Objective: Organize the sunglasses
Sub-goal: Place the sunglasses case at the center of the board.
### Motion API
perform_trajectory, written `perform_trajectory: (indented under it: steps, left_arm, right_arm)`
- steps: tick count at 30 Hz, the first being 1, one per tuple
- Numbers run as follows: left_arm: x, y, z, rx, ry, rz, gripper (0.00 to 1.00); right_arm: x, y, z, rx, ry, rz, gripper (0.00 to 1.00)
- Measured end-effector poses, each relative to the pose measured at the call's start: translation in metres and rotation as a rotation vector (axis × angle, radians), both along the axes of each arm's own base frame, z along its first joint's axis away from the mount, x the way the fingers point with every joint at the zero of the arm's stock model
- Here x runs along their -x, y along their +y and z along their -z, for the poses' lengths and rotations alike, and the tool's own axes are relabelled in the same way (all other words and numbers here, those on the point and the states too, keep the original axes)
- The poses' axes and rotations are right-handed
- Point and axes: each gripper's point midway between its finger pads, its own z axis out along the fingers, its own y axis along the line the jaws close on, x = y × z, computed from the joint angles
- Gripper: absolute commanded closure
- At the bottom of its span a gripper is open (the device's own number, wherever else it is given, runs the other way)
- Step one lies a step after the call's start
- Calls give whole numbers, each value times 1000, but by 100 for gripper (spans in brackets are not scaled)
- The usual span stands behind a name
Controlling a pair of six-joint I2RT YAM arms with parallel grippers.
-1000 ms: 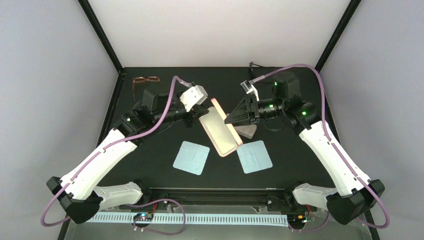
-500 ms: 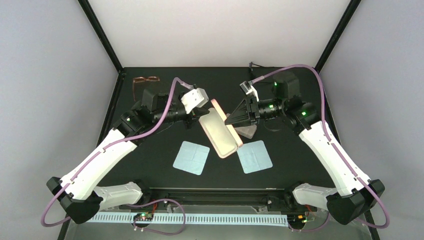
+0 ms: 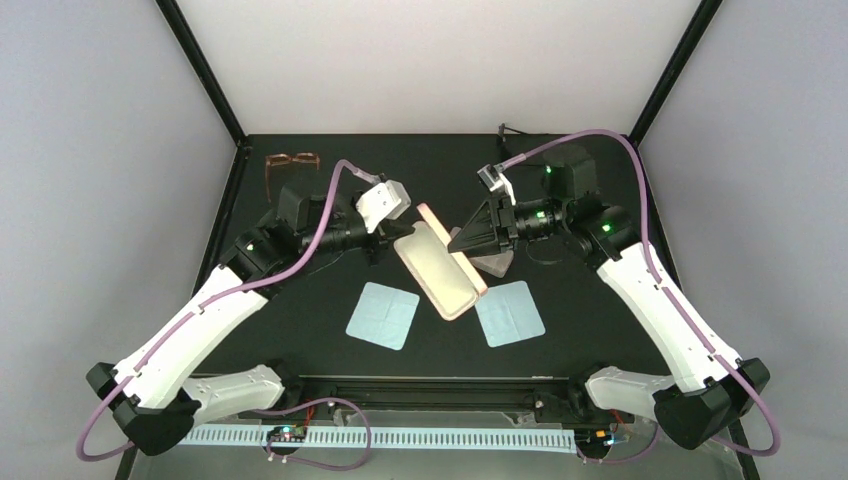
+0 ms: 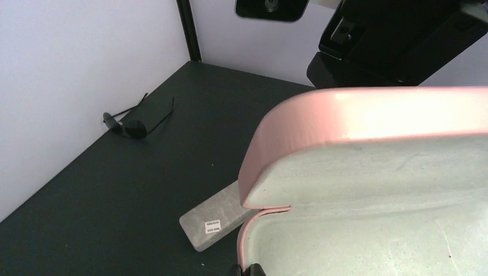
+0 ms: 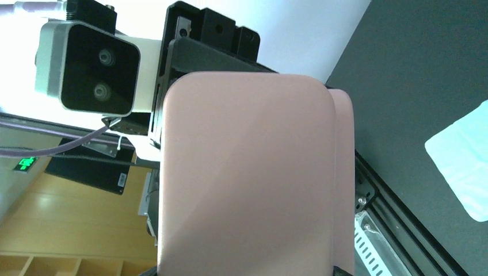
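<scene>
The left hand [image 4: 244, 269] is pinched shut on the thin rim of the open pink case [image 3: 440, 270], at the end of the case nearer the left edge of the desk [image 3: 300, 290]. The right hand [image 3: 460, 243] stands wide, its fingers opening around the case's pink shell from the other side. The pale lining of the case faces up. A grey case [image 4: 216, 221] lies partly under it. Two light blue cloths [image 3: 382, 315] [image 3: 510, 313] lie toward the near edge. The sunglasses [image 4: 133, 122] rest by the far edge, right of its middle, well apart from both hands. A brown-framed pair [image 3: 292, 160] sits in the far left corner.
</scene>
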Motion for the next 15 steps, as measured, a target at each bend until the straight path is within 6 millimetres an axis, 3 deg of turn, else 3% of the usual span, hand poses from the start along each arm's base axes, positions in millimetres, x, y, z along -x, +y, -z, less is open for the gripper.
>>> perform_trajectory:
  steps: [3,9,15]
  left_arm:
    - [-1,2,6,1,29,-22,98]
    - [-3,15,42,-27,121,-112,99]
    - [-8,27,72,-34,216,-223,99]
  right_arm:
    - [-2,0,1,13,-5,17,1]
    - [-15,-6,-5,66,-54,122,0]
    - [-27,-19,9,162,-56,261,0]
